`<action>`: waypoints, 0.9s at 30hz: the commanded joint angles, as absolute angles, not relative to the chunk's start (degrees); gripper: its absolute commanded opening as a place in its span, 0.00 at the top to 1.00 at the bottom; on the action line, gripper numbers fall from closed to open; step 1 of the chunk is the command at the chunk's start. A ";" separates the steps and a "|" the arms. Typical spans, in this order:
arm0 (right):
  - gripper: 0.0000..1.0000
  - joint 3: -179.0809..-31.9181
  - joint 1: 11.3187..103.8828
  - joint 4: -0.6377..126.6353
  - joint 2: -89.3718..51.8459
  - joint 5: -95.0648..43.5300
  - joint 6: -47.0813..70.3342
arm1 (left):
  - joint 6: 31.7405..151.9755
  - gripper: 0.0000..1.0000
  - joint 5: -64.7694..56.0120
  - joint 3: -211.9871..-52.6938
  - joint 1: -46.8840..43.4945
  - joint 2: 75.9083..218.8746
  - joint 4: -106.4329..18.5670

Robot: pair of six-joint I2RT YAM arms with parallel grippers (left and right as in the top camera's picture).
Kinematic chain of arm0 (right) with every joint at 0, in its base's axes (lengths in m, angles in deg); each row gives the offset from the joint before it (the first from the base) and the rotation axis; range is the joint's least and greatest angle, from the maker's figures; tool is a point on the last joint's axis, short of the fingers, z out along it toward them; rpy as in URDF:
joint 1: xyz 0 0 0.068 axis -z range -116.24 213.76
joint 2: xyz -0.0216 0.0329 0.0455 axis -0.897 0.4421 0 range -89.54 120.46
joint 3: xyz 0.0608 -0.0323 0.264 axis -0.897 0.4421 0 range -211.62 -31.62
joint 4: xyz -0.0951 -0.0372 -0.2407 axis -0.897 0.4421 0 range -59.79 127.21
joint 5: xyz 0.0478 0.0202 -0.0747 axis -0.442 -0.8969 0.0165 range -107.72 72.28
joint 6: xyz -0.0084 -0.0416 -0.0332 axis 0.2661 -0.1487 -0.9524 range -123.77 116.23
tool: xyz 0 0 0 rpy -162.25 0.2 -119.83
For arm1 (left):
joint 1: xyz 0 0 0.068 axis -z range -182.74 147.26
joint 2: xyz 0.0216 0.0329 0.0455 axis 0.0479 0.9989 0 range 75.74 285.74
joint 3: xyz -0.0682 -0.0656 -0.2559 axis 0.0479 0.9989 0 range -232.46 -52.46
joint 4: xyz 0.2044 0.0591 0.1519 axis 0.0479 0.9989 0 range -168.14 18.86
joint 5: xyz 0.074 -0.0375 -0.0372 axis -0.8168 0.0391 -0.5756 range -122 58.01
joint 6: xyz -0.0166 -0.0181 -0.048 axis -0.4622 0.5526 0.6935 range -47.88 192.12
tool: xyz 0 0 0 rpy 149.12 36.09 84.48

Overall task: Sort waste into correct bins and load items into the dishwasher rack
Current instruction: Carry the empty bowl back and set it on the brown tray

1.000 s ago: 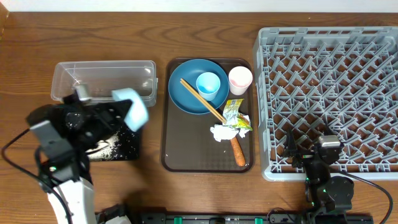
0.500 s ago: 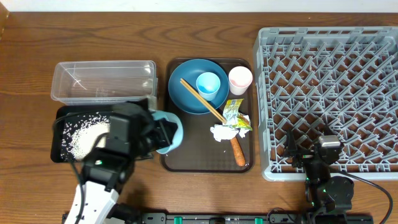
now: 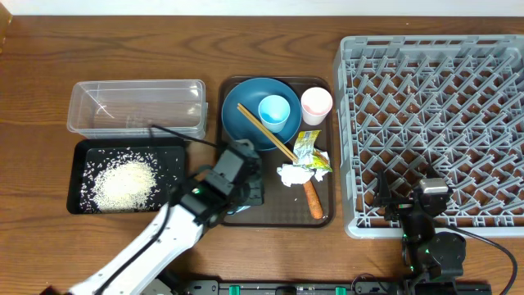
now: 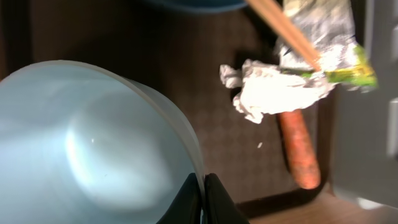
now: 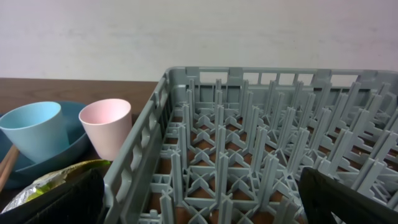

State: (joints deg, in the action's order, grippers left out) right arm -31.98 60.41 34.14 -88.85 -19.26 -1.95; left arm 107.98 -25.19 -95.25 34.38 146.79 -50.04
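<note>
Bins, 2:
- clear tub [image 3: 79, 111], far left
- black tray [image 3: 78, 176] just near it, holding 1 heap of rice grains [image 3: 123, 180]

Brown serving tray [image 3: 278, 206], 1, on the wooden surface [image 3: 164, 49], carrying:
- plate [image 3: 250, 123], 1, bearing 1 light-blue cup [image 3: 274, 110] and 1 pair of chopsticks [image 3: 266, 131]
- pinkish cup [image 3: 316, 104], 1
- wrapper [image 3: 309, 152], 1
- napkin [image 3: 295, 174], 1
- carrot stick [image 3: 313, 198], 1

Pale-blue bowl [image 4: 93, 143], 1, at the tray's near-left corner, rim clamped in the left end effector [image 4: 203, 190].

Rack [image 3: 434, 123], 1, right. Right end effector [image 5: 199, 186] at its near edge, fingers apart.
</note>
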 commanded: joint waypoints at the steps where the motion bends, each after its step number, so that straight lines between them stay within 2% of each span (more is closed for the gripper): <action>1: 0.01 -31.94 60.21 34.33 -89.22 -19.46 -3.00 | 108.48 0.94 -27.31 -96.69 35.98 149.78 -51.27; 11: 0.01 -31.94 60.21 34.33 -89.22 -19.46 -3.02 | 108.66 0.91 -28.01 -96.69 37.31 154.13 -53.78; 13: 0.01 -31.94 60.21 34.33 -89.22 -19.48 -3.00 | 108.63 0.87 -28.03 -96.69 37.31 154.20 -53.82; 15: 0.01 -31.94 60.21 34.33 -89.22 -19.48 -3.00 | 108.66 0.78 -28.03 -96.69 37.31 154.20 -53.85; 18: 0.01 -31.94 60.21 34.33 -89.22 -19.46 -3.00 | 108.59 0.71 -28.77 -96.69 37.31 154.20 -53.91; 20: 0.01 -31.94 60.21 34.33 -89.22 -19.46 -3.00 | 108.00 0.61 -29.30 -96.69 37.31 154.20 -54.33; 22: 0.01 -31.94 60.21 34.33 -89.22 -19.46 -3.00 | 107.76 0.56 -29.51 -96.69 37.31 154.20 -54.96; 27: 0.01 -31.94 60.21 34.33 -89.22 -19.48 -3.00 | 105.07 0.51 -30.15 -98.46 37.31 153.68 -55.72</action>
State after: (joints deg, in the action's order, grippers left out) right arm -31.98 60.41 34.11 -88.85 -19.26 -1.95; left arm 107.61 -28.57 -95.53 37.18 153.98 -55.62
